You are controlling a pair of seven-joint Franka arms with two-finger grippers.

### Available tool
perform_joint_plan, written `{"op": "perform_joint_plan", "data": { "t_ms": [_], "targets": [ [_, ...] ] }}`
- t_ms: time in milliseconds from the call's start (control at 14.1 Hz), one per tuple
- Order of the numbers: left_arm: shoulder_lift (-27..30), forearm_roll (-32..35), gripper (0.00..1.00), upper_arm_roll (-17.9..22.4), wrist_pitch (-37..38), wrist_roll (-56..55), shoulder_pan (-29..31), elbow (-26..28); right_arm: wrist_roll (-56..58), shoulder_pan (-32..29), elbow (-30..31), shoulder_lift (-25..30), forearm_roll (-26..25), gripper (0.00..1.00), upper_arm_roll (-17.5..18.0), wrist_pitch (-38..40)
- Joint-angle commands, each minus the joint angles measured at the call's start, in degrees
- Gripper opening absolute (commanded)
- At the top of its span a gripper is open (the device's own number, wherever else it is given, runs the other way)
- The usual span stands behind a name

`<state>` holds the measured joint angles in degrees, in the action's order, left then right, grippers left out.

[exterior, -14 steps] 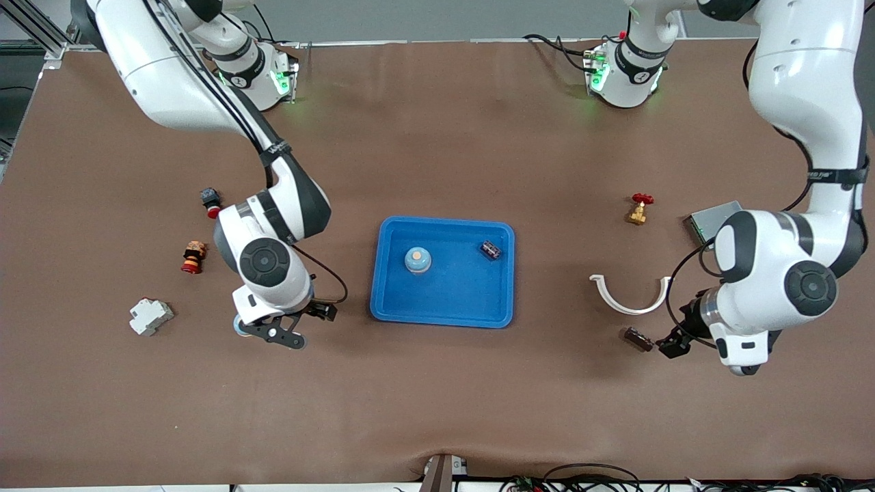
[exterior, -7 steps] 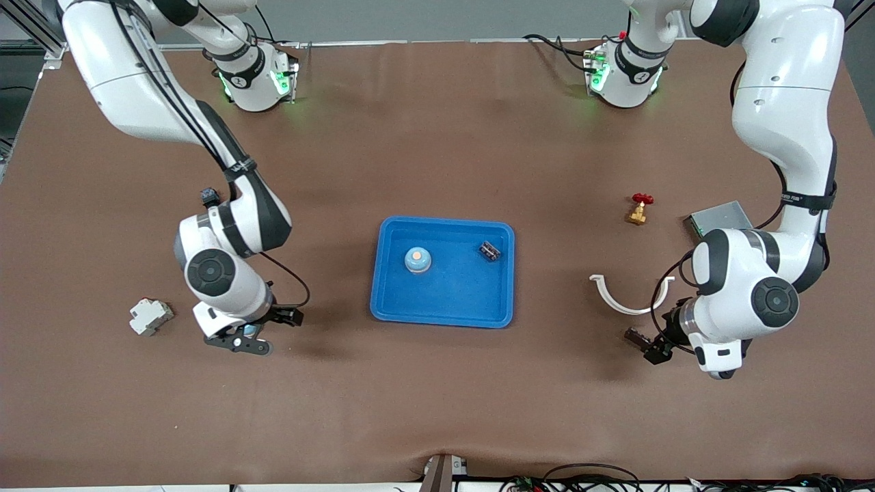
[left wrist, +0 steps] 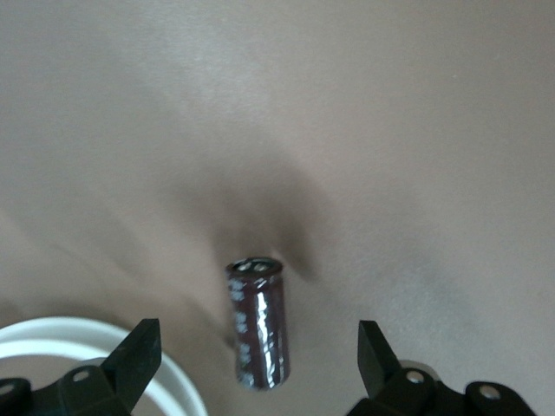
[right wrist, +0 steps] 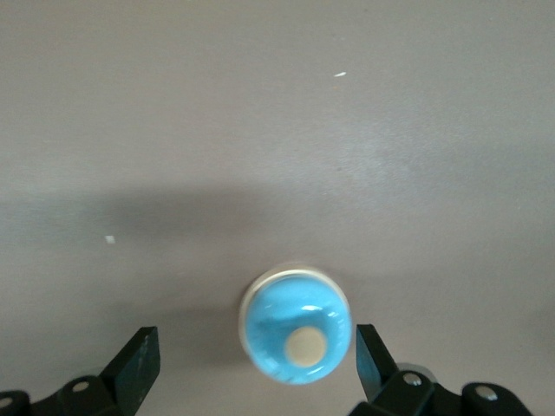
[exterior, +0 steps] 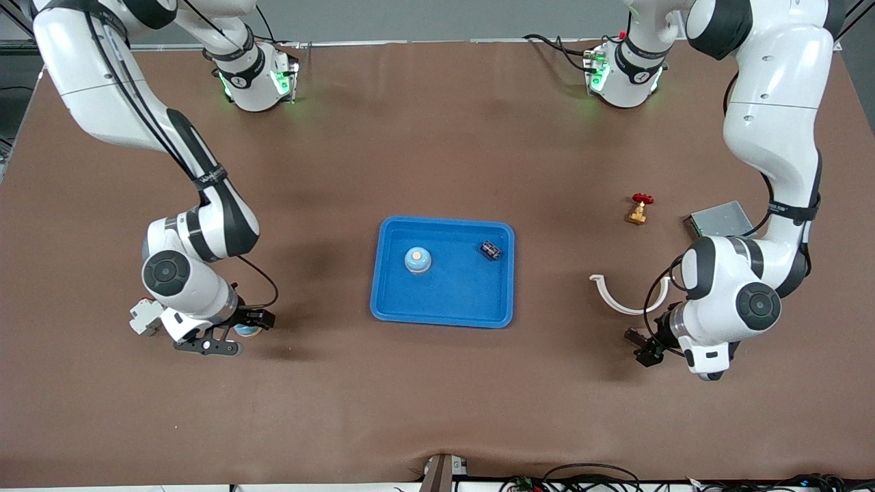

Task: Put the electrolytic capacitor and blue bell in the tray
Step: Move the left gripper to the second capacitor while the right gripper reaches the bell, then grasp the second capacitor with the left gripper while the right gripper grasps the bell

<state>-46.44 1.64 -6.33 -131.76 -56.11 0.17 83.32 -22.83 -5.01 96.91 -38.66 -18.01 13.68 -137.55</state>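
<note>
I've got the right gripper (right wrist: 251, 373) spread wide over a blue bell (right wrist: 295, 325) sitting on the tabletop (exterior: 437, 396) toward the right arm's end. My left gripper (left wrist: 257, 368) hangs wide too, over an electrolytic capacitor (left wrist: 257, 322) lying beside the white curved clip (exterior: 629, 295). The tray (exterior: 444, 311) already holds another bell (exterior: 418, 260) and capacitor (exterior: 489, 250).

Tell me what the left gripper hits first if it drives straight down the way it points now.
Most likely the dark capacitor lying on the brown table: it sits between the open fingers of the left gripper, slightly off centre. How high the gripper hangs above it is unclear. The white curved piece lies just beside.
</note>
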Motion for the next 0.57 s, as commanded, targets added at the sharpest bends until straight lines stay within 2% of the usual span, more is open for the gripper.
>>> {"op": "perform_joint_plan", "data": {
  "t_ms": [0, 498],
  "targets": [
    [-1.0, 0.7, 1.00, 0.0, -2.4, -0.8, -0.4, -0.4, 2.3, -2.9, 3.5, 1.8, 0.4, 1.00, 1.8, -2.1],
    [-1.6, 0.8, 1.00, 0.2, -5.8, -3.2, -1.0, 0.0, 2.4, -3.9, 5.8, 0.6, 0.4, 1.00, 1.7, -7.4]
  ]
}}
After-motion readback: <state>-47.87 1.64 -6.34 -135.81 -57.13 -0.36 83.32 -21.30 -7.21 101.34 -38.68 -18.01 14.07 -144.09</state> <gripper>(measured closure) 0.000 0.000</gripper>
